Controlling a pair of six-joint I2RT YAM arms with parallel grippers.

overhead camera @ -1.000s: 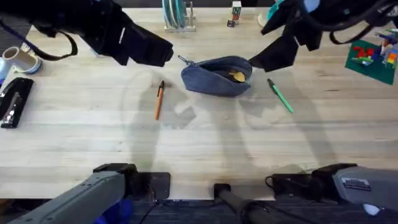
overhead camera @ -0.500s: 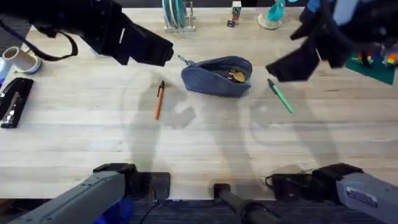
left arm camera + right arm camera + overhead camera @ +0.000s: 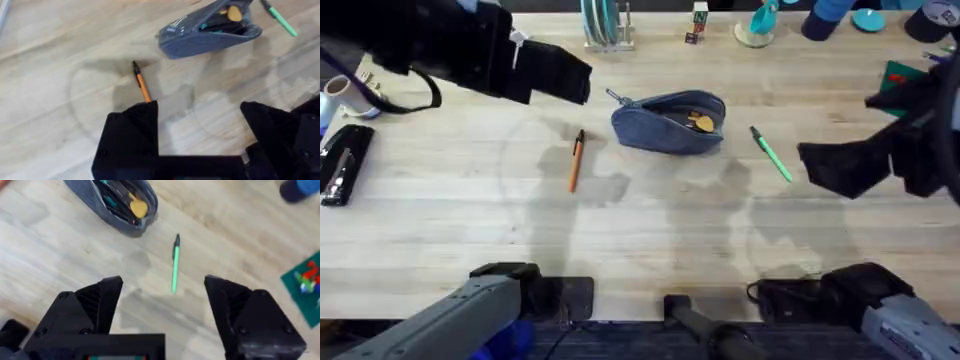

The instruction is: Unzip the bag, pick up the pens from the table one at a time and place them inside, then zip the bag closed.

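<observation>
Bag lying unzipped for loading — both grippers, right and left, hovering spread-fingered over green pen and orange pen.

The right gripper hangs with its fingers spread wide over the green pen. The bag lies unzipped on the surface nearby, dark things inside.
</observation>
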